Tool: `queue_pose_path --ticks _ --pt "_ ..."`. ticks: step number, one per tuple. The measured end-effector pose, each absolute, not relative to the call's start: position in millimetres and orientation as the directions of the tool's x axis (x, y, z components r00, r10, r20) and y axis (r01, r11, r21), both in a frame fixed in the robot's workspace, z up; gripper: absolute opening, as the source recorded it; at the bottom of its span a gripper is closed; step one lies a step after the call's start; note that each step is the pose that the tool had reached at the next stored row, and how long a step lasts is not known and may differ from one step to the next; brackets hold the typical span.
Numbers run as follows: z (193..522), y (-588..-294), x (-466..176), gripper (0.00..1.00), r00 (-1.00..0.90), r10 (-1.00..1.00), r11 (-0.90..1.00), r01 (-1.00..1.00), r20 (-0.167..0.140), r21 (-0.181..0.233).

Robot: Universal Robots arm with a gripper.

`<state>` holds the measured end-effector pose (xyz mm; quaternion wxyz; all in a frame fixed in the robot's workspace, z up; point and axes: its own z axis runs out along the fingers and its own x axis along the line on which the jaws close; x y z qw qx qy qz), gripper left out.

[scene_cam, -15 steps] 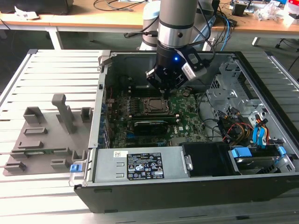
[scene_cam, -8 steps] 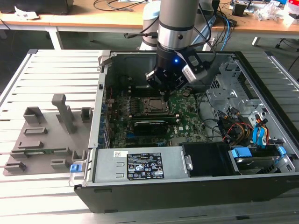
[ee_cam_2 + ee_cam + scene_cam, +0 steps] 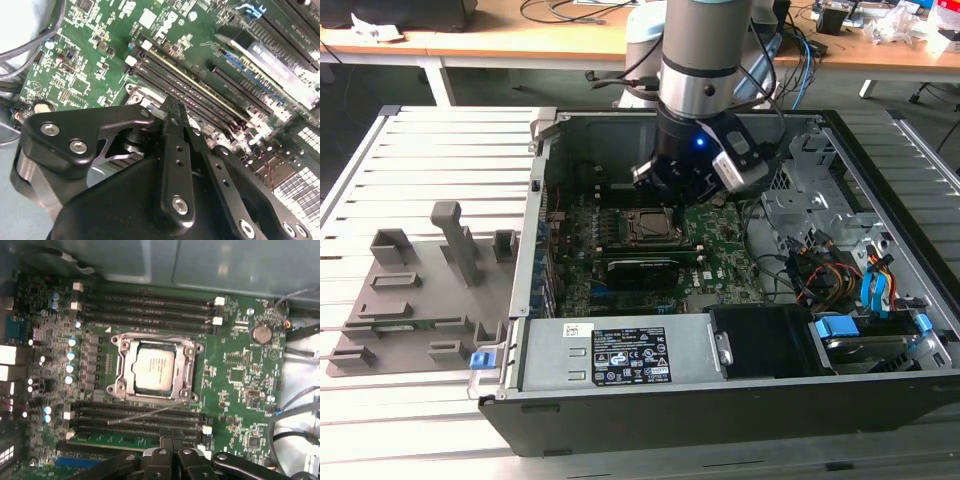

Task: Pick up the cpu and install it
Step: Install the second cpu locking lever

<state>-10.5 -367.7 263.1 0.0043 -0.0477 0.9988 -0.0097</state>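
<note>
The cpu (image 3: 155,367), a silvery square chip, lies flat inside the metal socket frame (image 3: 122,372) on the green motherboard (image 3: 240,375). A thin latch lever (image 3: 150,413) slants along one side of the socket. In the exterior view the socket (image 3: 645,228) sits mid-board inside the open computer case, and my gripper (image 3: 668,192) hangs just above and behind it. Its black fingers (image 3: 165,440) are pressed together with nothing between them, above the memory slots beside the socket. In the second wrist view the gripper (image 3: 172,106) points down at those slots.
The case walls (image 3: 545,150) ring the board. A power supply (image 3: 620,355) lies along the near side, a drive cage and cables (image 3: 820,250) on the exterior view's right. An expansion card (image 3: 640,270) sits near the socket. A grey fixture plate with blocks (image 3: 420,290) lies outside on the left.
</note>
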Motion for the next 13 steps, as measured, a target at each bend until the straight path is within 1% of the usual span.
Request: queue_pose_path --ticks 1,2,3,4,8,13 --pt "263 -370 -11 0.11 -0.995 -0.095 0.995 -0.095 -0.01 0.003" --pt "263 -372 -13 0.11 -0.995 -0.095 0.995 -0.095 -0.014 0.041" --pt "263 -375 -14 0.11 -0.995 -0.094 0.993 -0.095 -0.016 0.069" --pt "262 -376 -15 0.11 -0.995 -0.094 0.992 -0.095 -0.017 0.08" --pt "259 -380 -16 0.11 -0.995 -0.094 0.99 -0.095 -0.019 0.103" --pt "251 -385 -20 0.11 -0.995 -0.093 0.989 -0.095 -0.02 0.113"
